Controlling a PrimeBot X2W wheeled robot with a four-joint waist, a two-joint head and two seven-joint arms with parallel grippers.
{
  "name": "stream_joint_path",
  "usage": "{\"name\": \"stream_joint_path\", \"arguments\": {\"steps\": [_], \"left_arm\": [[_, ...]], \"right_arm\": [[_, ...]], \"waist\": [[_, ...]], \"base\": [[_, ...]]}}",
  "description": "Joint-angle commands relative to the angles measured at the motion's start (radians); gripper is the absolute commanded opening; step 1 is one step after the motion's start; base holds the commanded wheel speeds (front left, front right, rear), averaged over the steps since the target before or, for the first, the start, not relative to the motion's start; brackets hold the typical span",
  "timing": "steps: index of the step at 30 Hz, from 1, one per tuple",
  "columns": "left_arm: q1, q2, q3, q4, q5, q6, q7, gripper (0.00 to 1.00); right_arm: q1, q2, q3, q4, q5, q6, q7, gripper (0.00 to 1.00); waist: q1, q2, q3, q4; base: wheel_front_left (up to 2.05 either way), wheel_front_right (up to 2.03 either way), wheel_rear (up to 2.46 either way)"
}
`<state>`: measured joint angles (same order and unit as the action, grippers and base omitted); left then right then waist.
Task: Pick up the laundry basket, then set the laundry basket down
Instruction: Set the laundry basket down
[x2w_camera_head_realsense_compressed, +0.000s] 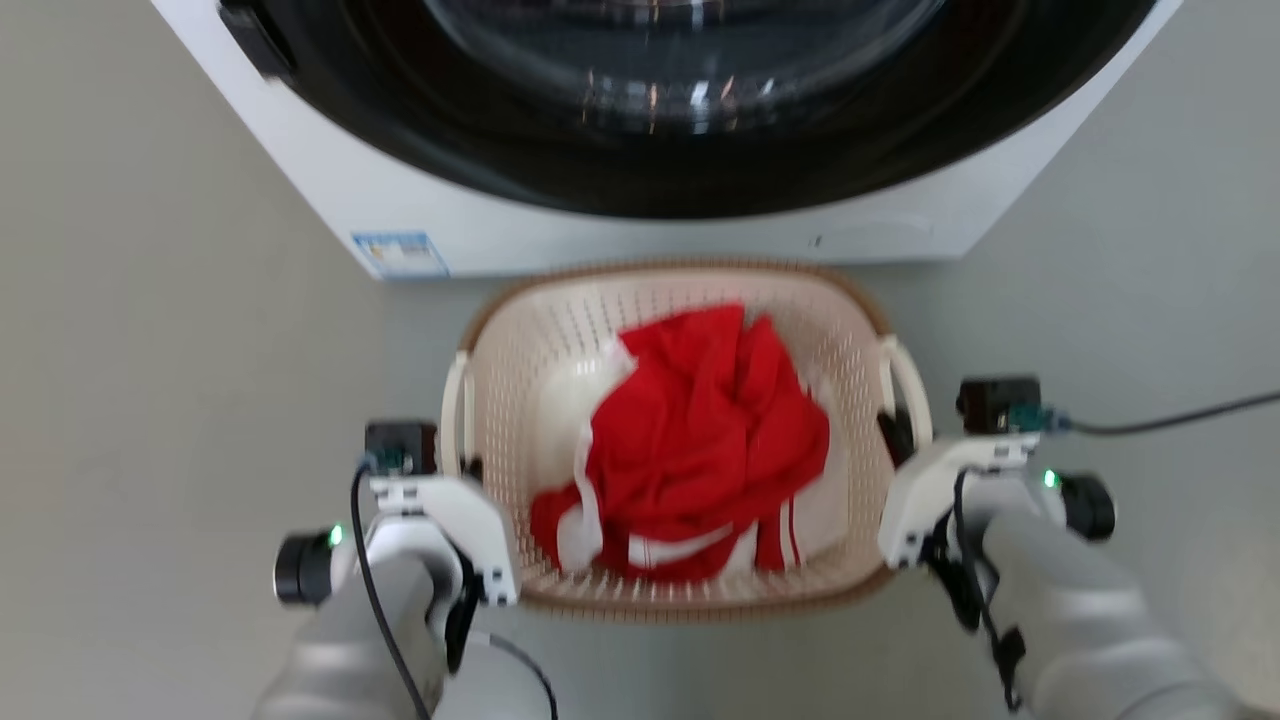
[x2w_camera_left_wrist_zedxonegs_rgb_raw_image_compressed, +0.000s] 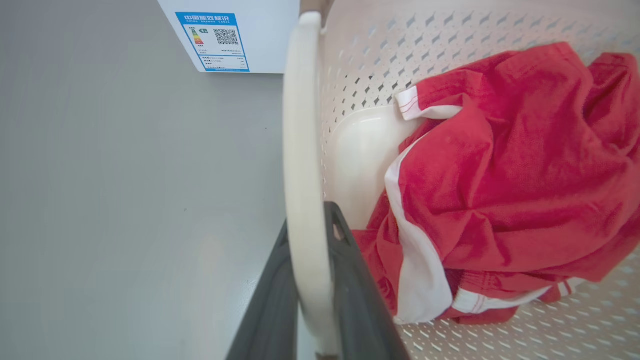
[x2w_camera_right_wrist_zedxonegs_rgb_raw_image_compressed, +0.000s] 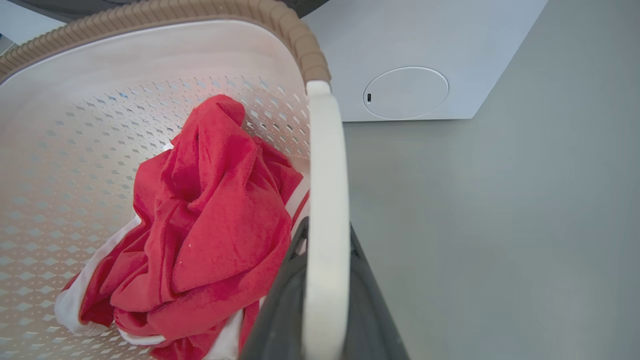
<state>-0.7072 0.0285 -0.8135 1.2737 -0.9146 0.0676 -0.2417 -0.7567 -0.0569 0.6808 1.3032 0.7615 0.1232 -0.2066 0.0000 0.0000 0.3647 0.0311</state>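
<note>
The laundry basket (x2w_camera_head_realsense_compressed: 556, 335), cream and perforated with a brown rim (x2w_camera_right_wrist_zedxonegs_rgb_raw_image_compressed: 150, 15), is in front of me in the head view. A crumpled red garment with white trim (x2w_camera_head_realsense_compressed: 700, 450) lies inside it. My left gripper (x2w_camera_head_realsense_compressed: 462, 455) is shut on the basket's left loop handle (x2w_camera_left_wrist_zedxonegs_rgb_raw_image_compressed: 302, 165), with a dark finger (x2w_camera_left_wrist_zedxonegs_rgb_raw_image_compressed: 352, 285) on each side of the loop. My right gripper (x2w_camera_head_realsense_compressed: 900, 435) is shut on the right loop handle (x2w_camera_right_wrist_zedxonegs_rgb_raw_image_compressed: 327, 190), dark fingers (x2w_camera_right_wrist_zedxonegs_rgb_raw_image_compressed: 280, 300) clamping it. I cannot tell whether the basket rests on the floor or hangs just above it.
The big white washing machine (x2w_camera_head_realsense_compressed: 420, 205) with its dark round door stands right behind the basket, a blue label (x2w_camera_head_realsense_compressed: 400, 255) at its lower left corner. Grey floor (x2w_camera_head_realsense_compressed: 150, 400) lies on both sides. A black cable (x2w_camera_head_realsense_compressed: 1170, 415) runs off to the right from my right wrist.
</note>
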Motion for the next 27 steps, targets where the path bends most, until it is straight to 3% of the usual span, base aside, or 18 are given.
{"name": "stream_joint_path", "arguments": {"steps": [1,5,12,27], "left_arm": [[-0.049,0.027,0.022,-0.008,0.009,0.013,-0.012,0.0],[-0.138,0.025,0.024,-0.017,0.02,0.016,-0.017,0.0],[-0.216,0.023,0.018,-0.03,0.032,0.018,-0.019,0.0],[-0.303,0.022,0.058,-0.089,0.105,0.047,-0.02,0.0]], "right_arm": [[-0.025,0.007,-0.002,-0.013,-0.03,0.008,-0.024,0.0],[-0.102,0.007,-0.1,-0.013,-0.138,0.008,-0.027,0.0],[-0.162,0.007,-0.245,-0.013,-0.291,0.008,-0.029,0.0],[-0.253,0.007,-0.419,-0.012,-0.466,0.008,-0.048,0.0]], "waist": [[0.0,0.0,0.112,0.017],[0.0,0.0,0.24,0.032],[0.0,0.0,0.359,0.053],[0.0,0.0,0.48,0.073]], "base": [[0.0,0.0,0.0],[0.0,0.0,0.0],[0.0,0.0,0.0],[0.0,0.0,0.0]]}}
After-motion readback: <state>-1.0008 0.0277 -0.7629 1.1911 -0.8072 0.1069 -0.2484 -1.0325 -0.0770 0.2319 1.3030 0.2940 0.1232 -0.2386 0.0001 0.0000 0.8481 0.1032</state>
